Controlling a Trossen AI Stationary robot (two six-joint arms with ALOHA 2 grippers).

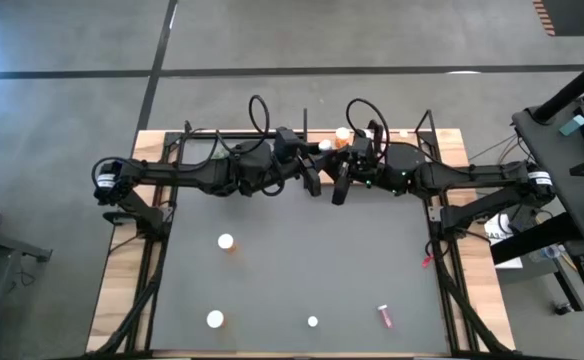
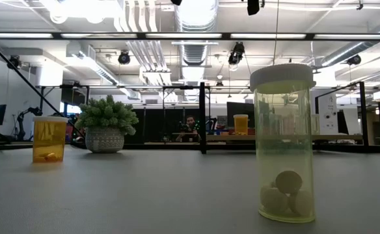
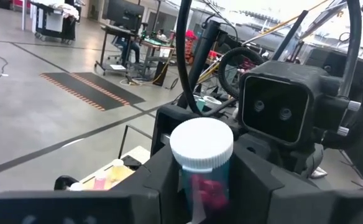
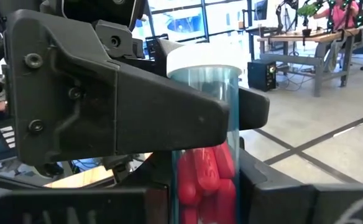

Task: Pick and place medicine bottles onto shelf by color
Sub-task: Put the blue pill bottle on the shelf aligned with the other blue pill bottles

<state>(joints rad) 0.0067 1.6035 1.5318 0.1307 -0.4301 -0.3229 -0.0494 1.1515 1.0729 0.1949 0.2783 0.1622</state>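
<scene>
Both hands meet at the far middle of the bench, raised off it and gripping one thing between them: a clear blue-tinted plastic medicine bottle (image 3: 201, 168) with a white screw cap and red capsules inside. The left hand (image 3: 203, 186) has its dark fingers pressed in on the bottle's sides, the white cap standing up between them in the left wrist view. The right hand (image 4: 200, 186) also pinches the same bottle, which the right wrist view shows upright, with the left hand's finger (image 4: 138, 106) laid across its upper half. In the high view the two arms reach in from left and right and their hands nearly touch just in front of the light-brown wooden shelf board (image 1: 452, 140), edged by thin black rods along the far side. On that shelf, just behind the hands, stands an orange bottle with a white cap (image 1: 343, 136). Nearer on the dark grey bench (image 1: 302, 270), well apart from the hands, are an orange white-capped bottle (image 1: 226, 242) left of centre, another (image 1: 215, 320) near the front left, a yellow-green clear bottle (image 2: 284, 143) at front centre, and a small pink vial lying on its side (image 1: 384, 316) front right. A potted green plant ball (image 2: 105, 127) sits left of centre in the low view.
</scene>
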